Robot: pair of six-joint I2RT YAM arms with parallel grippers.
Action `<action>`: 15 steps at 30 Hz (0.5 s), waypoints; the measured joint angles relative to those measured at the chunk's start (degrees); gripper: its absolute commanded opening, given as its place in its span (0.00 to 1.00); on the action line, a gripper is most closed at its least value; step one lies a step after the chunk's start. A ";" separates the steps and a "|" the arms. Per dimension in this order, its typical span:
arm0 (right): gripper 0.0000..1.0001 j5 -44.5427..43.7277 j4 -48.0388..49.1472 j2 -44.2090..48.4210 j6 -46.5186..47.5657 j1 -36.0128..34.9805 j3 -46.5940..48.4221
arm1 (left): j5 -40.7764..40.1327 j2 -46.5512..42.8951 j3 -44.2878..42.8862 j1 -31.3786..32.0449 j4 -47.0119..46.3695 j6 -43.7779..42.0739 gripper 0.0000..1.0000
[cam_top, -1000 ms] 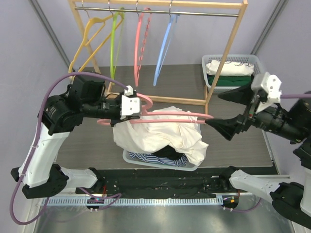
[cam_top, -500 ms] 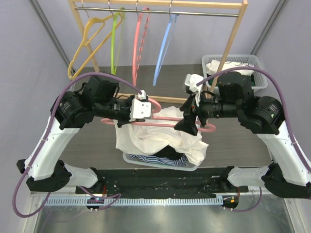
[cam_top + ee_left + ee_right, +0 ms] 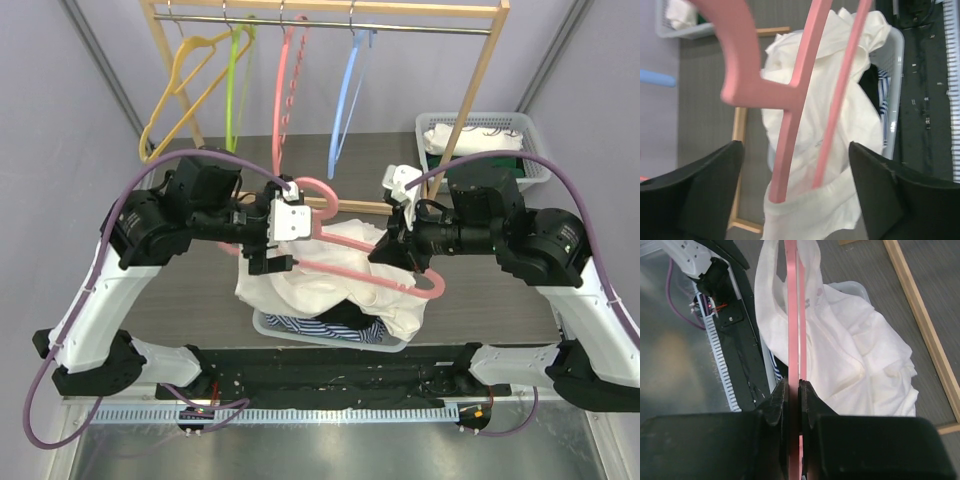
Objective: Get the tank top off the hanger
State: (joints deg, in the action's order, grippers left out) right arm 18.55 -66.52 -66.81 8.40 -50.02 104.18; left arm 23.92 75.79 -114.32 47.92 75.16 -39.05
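Right wrist view: the fingers of our right gripper (image 3: 792, 390) clamp tight on the pink hanger (image 3: 792, 315). We see our left gripper (image 3: 796, 147) spread wide, holding nothing. The white tank top (image 3: 855, 355) hangs on the hanger at frame centre, over a basket (image 3: 897, 75).

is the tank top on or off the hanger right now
Partly on: the end of the pink hanger is tucked inside the white tank top. The right end effector is clamped on the hanger.
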 measured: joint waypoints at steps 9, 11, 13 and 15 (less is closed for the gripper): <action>0.01 -5.07 0.26 8.20 -5.03 0.26 -0.98 | -14.88 -7.10 2.05 -0.57 -13.07 4.96 1.00; 0.01 -5.35 0.50 9.77 -5.86 0.26 -0.98 | -16.24 -10.97 6.23 -1.25 -15.47 6.60 1.00; 0.01 -5.42 0.61 11.08 -6.38 0.26 -0.98 | -16.94 -14.08 10.91 -1.79 -16.13 8.17 1.00; 0.01 -5.40 0.81 11.45 -6.86 0.26 -0.98 | -17.07 -16.09 14.34 -2.12 -16.24 9.55 1.00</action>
State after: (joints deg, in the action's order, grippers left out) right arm 13.15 -65.71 -55.35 1.54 -49.76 103.20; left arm 6.85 59.70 -99.98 45.80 58.92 -29.50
